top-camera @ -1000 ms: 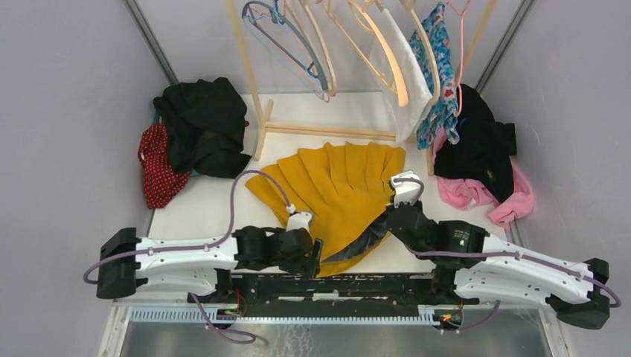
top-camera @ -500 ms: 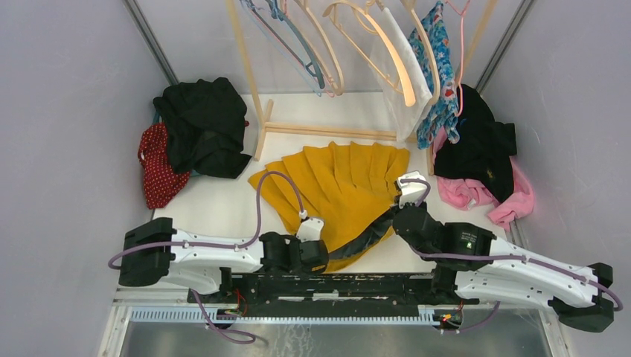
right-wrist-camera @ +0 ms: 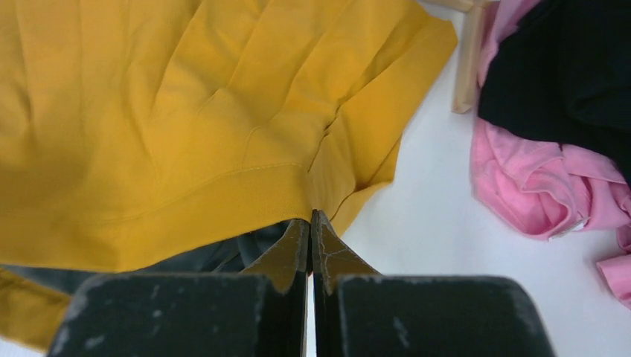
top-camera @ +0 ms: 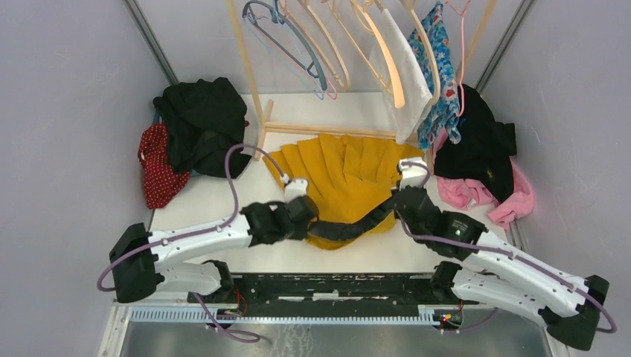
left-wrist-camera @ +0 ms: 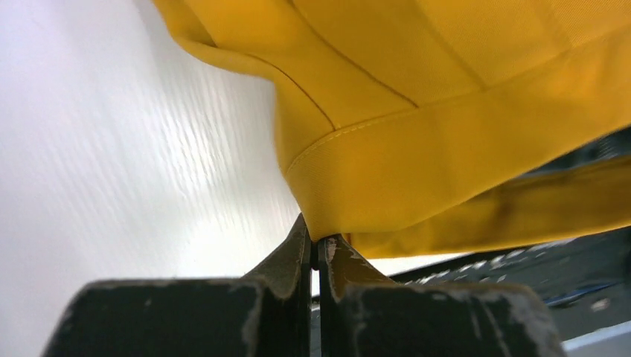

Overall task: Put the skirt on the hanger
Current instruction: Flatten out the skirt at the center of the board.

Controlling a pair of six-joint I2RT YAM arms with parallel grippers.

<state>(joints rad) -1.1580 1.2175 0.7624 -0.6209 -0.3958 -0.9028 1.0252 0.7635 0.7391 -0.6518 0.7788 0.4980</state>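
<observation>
**Left gripper closes on the waistband; skirt now held at both ends**

A second ago the left gripper point(left-wrist-camera: 318, 249) stood wide open at the near edge of the mustard-yellow pleated cloth skirt point(top-camera: 350, 171). Its fingers are now pressed together with the yellow waistband fold pinched between the tips. The right gripper point(right-wrist-camera: 310, 223) has stayed clamped on the other end of the same band, where the dark lining shows just below the yellow hem.

Over that second the skirt has slid away from the arms' bases toward the wooden clothes rack point(top-camera: 327, 132). Its pleated hem now reaches the rack's base bar, and the waistband runs as a dark strip between the two grippers.

With both ends gripped, the securing step looks done. What remains, as I judge it, is to lift the band open and carry it up to a pale wooden hanger point(top-camera: 388, 59) on the rack's rail. The skirt is not yet on any hanger.

Both arms reach forward from the near side of the rack and angle inward toward each other. The left wrist sits low over the white table top point(top-camera: 208, 208). The right wrist is a little nearer the rack's right post.
</observation>
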